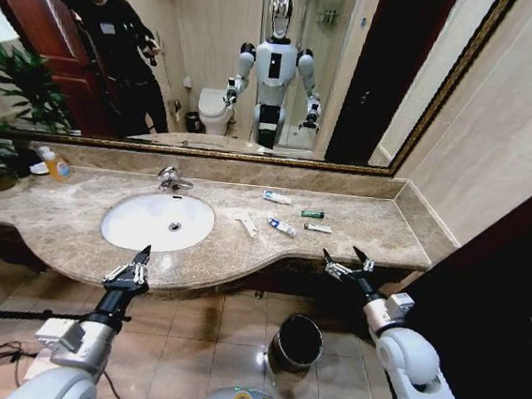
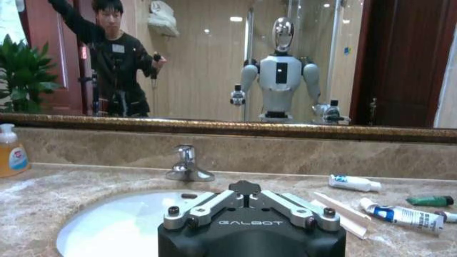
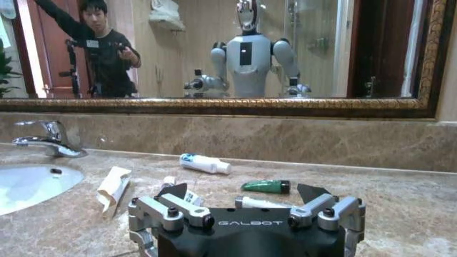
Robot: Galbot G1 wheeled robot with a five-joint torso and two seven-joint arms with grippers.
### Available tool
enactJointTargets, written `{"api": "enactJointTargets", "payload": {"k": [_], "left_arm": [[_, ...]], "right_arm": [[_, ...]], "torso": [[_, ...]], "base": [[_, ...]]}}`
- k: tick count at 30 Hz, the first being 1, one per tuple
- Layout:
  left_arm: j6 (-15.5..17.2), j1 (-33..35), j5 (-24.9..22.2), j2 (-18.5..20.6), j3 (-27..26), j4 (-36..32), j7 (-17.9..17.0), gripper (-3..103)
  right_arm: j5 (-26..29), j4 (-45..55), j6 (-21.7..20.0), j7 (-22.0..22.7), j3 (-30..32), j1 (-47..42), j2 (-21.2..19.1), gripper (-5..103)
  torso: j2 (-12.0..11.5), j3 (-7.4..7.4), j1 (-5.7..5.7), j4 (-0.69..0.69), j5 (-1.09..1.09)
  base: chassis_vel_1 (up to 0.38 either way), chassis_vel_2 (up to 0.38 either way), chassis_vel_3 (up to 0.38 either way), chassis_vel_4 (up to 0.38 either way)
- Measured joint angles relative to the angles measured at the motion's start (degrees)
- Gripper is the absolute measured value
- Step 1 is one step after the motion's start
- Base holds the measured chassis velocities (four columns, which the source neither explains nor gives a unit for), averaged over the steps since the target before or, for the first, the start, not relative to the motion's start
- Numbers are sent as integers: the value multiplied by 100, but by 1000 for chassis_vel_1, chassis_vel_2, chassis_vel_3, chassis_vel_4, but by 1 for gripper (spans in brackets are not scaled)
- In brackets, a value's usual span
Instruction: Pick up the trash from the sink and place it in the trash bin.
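Right pincer (image 1: 349,261) open, empty, lower right | tubes (image 1: 281,226) just above-left on desk (image 1: 357,229), lying diagonally | left pincer (image 1: 128,269) shut, empty, farther.

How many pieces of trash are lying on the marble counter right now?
5. A white paper scrap nearest the sink; a white-and-blue tube near the back wall; another tube in front of it; a green packet; a small white tube beside it. None appear hidden.

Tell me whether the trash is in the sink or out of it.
Out. The trash lies on the marble counter beside the sink, whose basin looks bare.
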Motion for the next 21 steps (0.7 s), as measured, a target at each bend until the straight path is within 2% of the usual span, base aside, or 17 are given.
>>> {"api": "enactJointTargets", "payload": {"k": [4, 10, 16, 21], "left_arm": [[0, 0, 0, 0, 0, 0, 0, 0], [0, 0, 0, 0, 0, 0, 0, 0], [0, 0, 0, 0, 0, 0, 0, 0], [0, 0, 0, 0, 0, 0, 0, 0]], "right_arm": [[-25, 11, -166, 334, -202, 154, 7, 100], [-97, 73, -438, 359, -357, 293, -22, 100], [-147, 49, -422, 287, -398, 329, -10, 100], [-151, 96, -358, 566, -279, 255, 65, 100]], "torso": [[0, 0, 0, 0, 0], [0, 0, 0, 0, 0], [0, 0, 0, 0, 0], [0, 0, 0, 1, 0]], "base": [[0, 0, 0, 0], [0, 0, 0, 0], [0, 0, 0, 0], [0, 0, 0, 0]]}}
